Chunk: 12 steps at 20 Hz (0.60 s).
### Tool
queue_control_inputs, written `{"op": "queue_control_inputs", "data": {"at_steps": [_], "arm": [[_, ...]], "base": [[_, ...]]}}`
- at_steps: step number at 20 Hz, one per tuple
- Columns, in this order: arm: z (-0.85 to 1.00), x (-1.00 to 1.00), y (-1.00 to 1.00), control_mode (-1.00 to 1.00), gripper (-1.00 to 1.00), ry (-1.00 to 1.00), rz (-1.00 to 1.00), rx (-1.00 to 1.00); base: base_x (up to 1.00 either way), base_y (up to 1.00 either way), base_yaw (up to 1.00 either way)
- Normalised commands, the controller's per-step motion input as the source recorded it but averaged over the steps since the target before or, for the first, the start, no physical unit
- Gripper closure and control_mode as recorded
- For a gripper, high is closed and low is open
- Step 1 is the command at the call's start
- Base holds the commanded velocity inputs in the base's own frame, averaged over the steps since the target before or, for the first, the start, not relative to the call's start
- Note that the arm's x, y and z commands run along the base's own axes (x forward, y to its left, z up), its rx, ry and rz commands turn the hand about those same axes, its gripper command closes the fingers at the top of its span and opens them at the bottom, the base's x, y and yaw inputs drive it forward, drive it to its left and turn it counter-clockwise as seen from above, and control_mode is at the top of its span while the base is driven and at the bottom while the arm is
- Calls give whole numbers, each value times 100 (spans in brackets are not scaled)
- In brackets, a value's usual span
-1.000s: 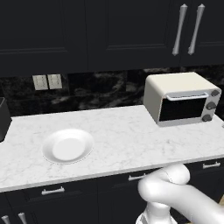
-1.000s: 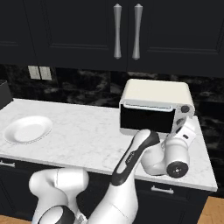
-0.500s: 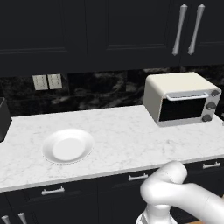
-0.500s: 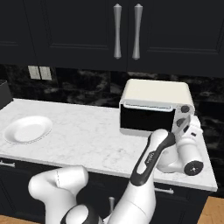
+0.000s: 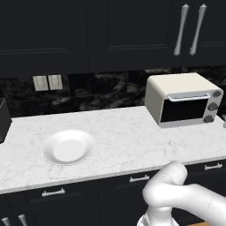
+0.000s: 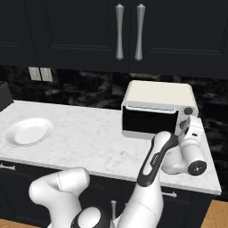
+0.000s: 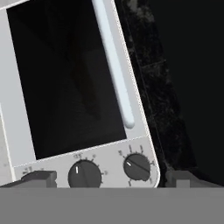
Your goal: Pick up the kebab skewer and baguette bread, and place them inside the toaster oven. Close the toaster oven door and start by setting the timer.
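With the toaster oven [image 6: 156, 109] at the worktop's back right corner and its door [image 7: 70, 78] apparently shut, the gripper [image 7: 107, 178], fingers apart, should centre on one timer knob [image 7: 136, 166] before closing.

2 base views share the toaster oven [image 5: 183, 99]; hand view close.

Matt cream toaster oven [image 5: 176, 90] with dark glass toaster oven door [image 5: 183, 110], white veined marble counter [image 5: 128, 141], glossy plate [image 5: 68, 147].
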Motion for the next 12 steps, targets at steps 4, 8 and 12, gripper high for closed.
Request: {"op": "queue_control_inputs", "data": {"at_steps": [4,8,12], "arm": [[-9,45,-1,-100,-100,0,0,-6],[-15,32,-17,-100,-100,0,0,-2],[-13,30,-8,-100,-100,0,0,0]], "base": [[0,0,0],[0,0,0],[0,0,0]]}}
